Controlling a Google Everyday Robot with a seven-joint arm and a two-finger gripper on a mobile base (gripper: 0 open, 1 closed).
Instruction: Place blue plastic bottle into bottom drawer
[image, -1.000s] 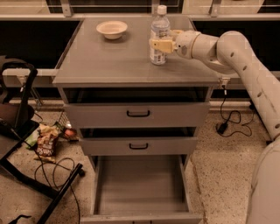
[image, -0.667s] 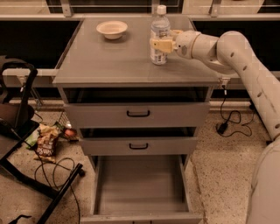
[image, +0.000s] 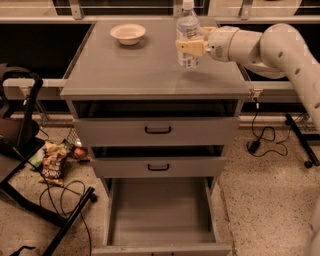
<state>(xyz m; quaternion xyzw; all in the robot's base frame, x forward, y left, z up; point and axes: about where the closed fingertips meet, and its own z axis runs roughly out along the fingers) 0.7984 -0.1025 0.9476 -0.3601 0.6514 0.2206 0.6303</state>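
The blue plastic bottle, clear with a white cap and pale label, stands upright at the back right of the cabinet top. My gripper reaches in from the right and is shut around the bottle's middle. The bottle's base is at or just above the top surface. The bottom drawer is pulled open below, and its flat grey floor holds nothing. The two shallower drawers above it, with black handles, are slightly ajar.
A white bowl sits at the back left of the cabinet top. Snack bags and black cables lie on the floor at left, beside a black stand's legs. A cable and plug lie at right.
The bottle and my gripper have shifted slightly right and up, and the bottle's base looks a little higher on the cabinet top.
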